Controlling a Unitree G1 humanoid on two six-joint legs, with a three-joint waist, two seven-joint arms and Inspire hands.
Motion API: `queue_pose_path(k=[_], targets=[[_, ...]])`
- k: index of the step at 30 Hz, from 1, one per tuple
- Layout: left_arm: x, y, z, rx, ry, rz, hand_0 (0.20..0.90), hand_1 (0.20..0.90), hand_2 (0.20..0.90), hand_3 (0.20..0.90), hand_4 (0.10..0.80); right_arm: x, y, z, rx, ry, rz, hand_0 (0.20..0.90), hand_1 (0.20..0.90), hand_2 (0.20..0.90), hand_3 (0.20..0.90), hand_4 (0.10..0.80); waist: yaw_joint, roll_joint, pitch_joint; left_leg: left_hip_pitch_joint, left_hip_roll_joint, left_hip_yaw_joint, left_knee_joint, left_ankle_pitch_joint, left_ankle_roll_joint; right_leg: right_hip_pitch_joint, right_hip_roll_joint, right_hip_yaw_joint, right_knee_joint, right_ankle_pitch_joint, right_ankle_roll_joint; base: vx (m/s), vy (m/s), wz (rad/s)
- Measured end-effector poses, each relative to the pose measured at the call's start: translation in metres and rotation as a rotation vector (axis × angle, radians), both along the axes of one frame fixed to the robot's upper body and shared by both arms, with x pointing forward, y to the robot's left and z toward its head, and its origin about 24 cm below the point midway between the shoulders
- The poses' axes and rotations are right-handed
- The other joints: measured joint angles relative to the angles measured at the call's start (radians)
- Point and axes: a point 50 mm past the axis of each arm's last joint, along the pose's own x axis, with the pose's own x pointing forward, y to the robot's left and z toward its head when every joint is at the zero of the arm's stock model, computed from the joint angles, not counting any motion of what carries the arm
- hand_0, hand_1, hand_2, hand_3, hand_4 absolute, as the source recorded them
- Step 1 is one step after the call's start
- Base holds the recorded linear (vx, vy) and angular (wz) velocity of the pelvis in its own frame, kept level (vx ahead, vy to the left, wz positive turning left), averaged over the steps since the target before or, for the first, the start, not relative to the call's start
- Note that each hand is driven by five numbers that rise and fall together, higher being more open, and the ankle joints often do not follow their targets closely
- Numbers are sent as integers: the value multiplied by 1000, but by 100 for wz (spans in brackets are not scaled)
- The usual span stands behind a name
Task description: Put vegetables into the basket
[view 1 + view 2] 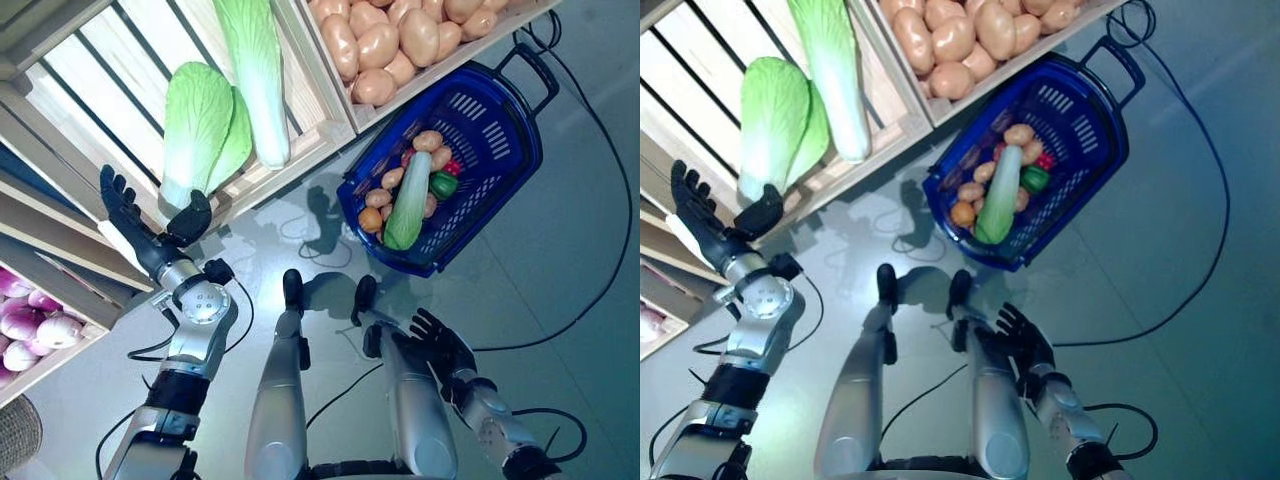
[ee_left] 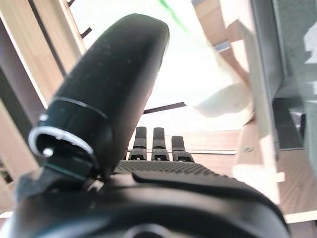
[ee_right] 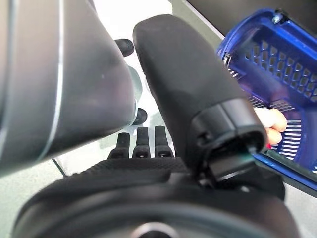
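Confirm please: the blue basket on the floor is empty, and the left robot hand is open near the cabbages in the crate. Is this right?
Not quite. The blue basket is not empty: the left eye view shows potatoes, a cabbage and other vegetables in it. The rest holds: the left robot hand is open near the cabbages in the crate.

Wooden shelf [image 1: 330, 125] — grey floor [image 1: 560, 250] — wicker object [image 1: 18, 432] at corner.

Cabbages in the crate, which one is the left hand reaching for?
The shorter, rounder napa cabbage, its white stem end right at the open left hand. The longer napa cabbage lies beside it, farther from the hand.
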Motion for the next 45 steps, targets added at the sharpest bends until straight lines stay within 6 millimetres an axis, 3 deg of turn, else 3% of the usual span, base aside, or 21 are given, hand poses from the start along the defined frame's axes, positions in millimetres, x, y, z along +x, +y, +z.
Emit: queue_pose_path(k=[11,20,31,39,45], targets=[[3,-2,4,39,7,-12,900,900,900,900,800,-2,-2,-2,-3,9,-8,900,900,900,900,800,7,4,0,3,-1,0,5,-1,-3,1,-2,2,5,0,0,0,0,0],[24,6,-3,34,118,19,900,900,900,900,800,-3,-2,-3,-5,23,-5,900,900,900,900,800,-31,4,0,4,0,8,23,-7,1,1,-1,13,13,2,2,17,20,-3],[45,18,16,49,128,106,900,900,900,900,800,-3,-4,-5,-14,44,5,900,900,900,900,800,-79,2,0,-1,6,32,61,-30,9,1,6,38,15,5,6,12,14,-6],[50,30,23,42,161,206,900,900,900,900,800,-1,-3,-4,-16,43,14,900,900,900,900,800,-90,-3,0,-5,9,37,79,-43,10,-4,10,53,19,6,8,8,12,-5],[59,42,49,45,142,274,900,900,900,900,800,4,-5,0,-29,39,30,900,900,900,900,800,-100,-10,-1,-40,12,38,117,-56,11,-30,10,55,36,6,7,2,1,-1]])
